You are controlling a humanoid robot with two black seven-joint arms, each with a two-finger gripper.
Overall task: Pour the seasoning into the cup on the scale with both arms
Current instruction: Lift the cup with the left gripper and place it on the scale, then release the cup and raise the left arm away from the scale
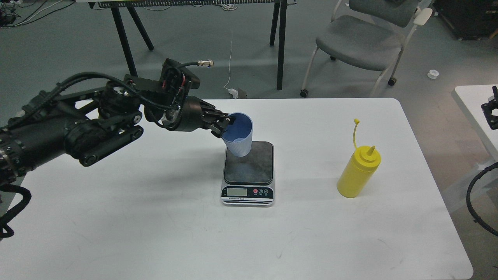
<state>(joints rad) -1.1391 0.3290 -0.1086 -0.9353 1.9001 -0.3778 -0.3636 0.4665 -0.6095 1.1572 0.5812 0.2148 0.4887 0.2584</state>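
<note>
My left gripper [225,125] is shut on the near-left rim of the light-blue cup [242,139], one finger inside it. It holds the cup almost upright just over the back left part of the scale [249,168]; I cannot tell whether the cup touches the platform. The yellow seasoning bottle [358,173] stands upright on the white table [155,217] to the right of the scale, its cap strap sticking up. My right gripper [491,111] shows small and dark at the right edge, far from the bottle; its fingers cannot be told apart.
The scale's display and buttons [247,191] face me. A second white table [469,99] stands at the right. A grey chair [362,39] and black table legs [281,46] stand on the floor behind the table.
</note>
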